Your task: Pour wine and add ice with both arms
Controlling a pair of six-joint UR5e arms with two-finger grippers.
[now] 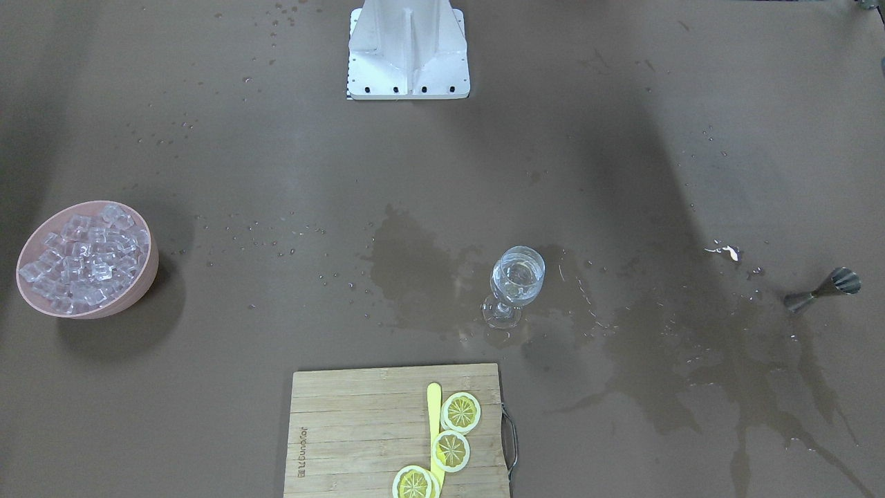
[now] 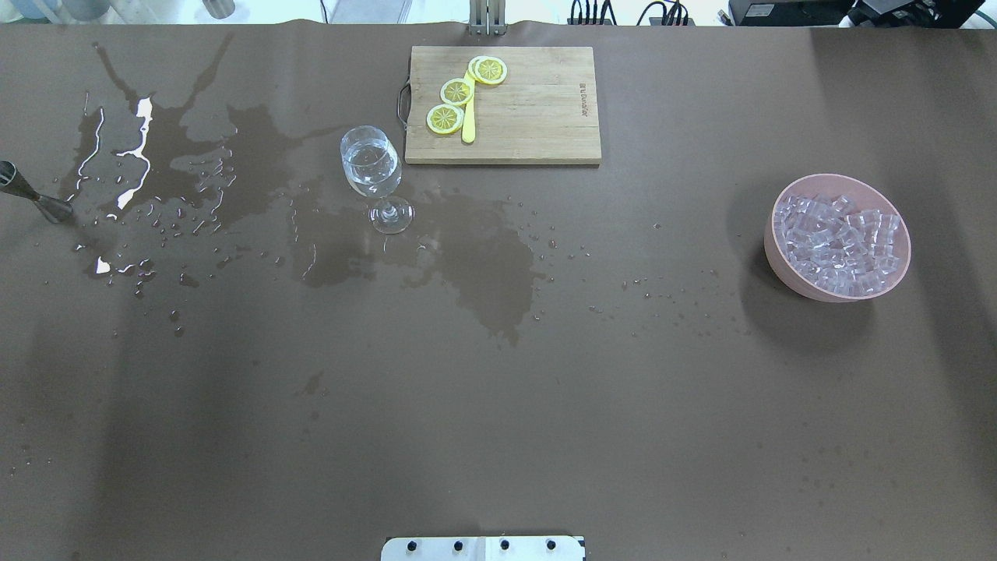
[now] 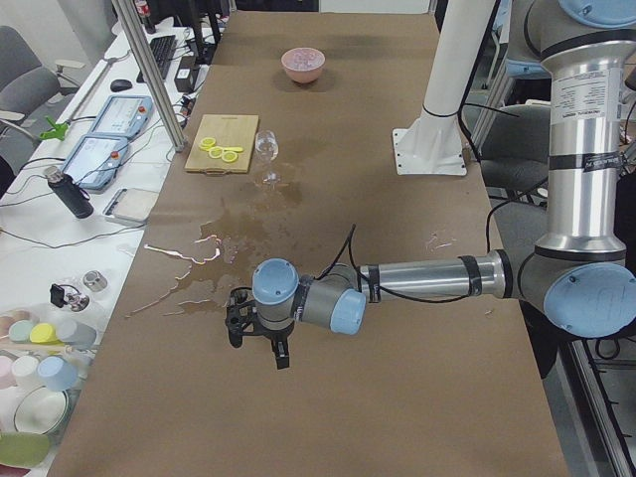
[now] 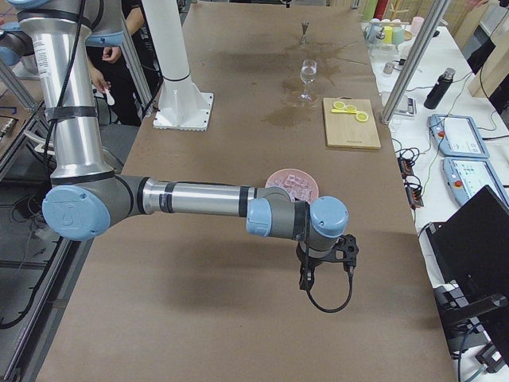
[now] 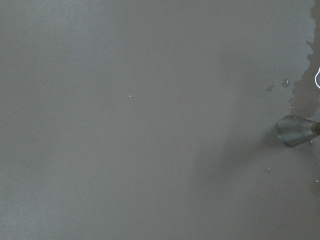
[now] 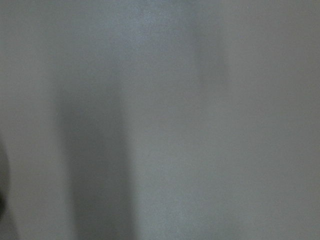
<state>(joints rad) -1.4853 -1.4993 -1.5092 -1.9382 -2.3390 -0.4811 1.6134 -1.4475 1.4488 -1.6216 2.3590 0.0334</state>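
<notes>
A brown counter (image 2: 498, 436) blotched with dark wet stains (image 2: 483, 265) fills the overhead view. Left of centre near the top, a clear stemmed wine glass (image 2: 372, 167) stands upright beside a bamboo cutting board (image 2: 537, 117) and holds a small measure of clear wine (image 2: 371, 173). The ice (image 2: 841, 241), glassy cubes, is heaped in a round pink bowl (image 2: 785, 271) at the right, likely for the right arm's reach. A steel jigger (image 2: 35, 201) sits at the far left edge. The left hand (image 3: 258, 333) and right hand (image 4: 326, 267) hang over bare counter. Both are wide open.

wine (image 2: 372, 173) in glass (image 2: 369, 146), ice (image 2: 843, 240) in bowl (image 2: 781, 265) well apart
</notes>
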